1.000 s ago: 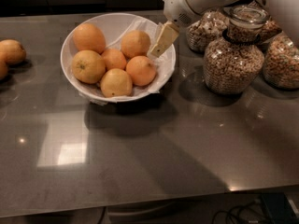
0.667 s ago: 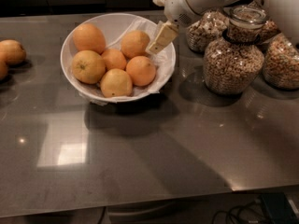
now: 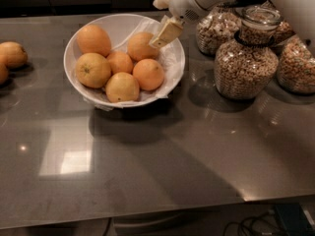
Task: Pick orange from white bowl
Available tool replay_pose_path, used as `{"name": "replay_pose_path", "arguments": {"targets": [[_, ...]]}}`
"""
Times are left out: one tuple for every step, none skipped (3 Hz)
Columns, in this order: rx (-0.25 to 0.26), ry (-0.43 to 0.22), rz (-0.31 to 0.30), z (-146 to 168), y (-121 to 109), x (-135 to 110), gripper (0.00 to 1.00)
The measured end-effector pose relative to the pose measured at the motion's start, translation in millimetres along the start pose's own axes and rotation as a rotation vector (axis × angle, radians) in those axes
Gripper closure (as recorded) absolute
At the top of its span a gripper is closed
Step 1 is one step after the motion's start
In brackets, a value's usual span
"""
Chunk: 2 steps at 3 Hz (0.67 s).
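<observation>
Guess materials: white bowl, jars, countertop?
White bowl: smooth, opaque, faint sheen; glazed ceramic or hard plastic, can't tell. Crinkled paper lines it. Jars: clear glass likely; cereal shows through, bright glints. Countertop: dark polished stone or laminate; mirrors light patches and shadows. Claw hangs over the bowl's back-right part.

The orange (image 3: 148,74), round, smooth and evenly deep orange, lies front-right among 6 fruits in the wide, shallow, paper-lined white bowl (image 3: 118,26), which stands upright near the bench's far edge, left of centre, the jaws hanging over its far-right rim.
</observation>
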<state>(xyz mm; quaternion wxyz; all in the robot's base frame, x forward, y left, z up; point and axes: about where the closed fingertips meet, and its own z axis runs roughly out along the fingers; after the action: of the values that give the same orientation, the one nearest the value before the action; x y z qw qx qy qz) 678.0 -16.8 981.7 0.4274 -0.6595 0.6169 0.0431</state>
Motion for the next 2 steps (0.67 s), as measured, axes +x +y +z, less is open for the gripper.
{"name": "replay_pose_path", "arguments": {"targets": [[-0.034,-0.019,-0.023,7.0,3.2,-10.1,0.33],[-0.064,-0.030,-0.034,11.7,9.5,-16.7,0.36]]}}
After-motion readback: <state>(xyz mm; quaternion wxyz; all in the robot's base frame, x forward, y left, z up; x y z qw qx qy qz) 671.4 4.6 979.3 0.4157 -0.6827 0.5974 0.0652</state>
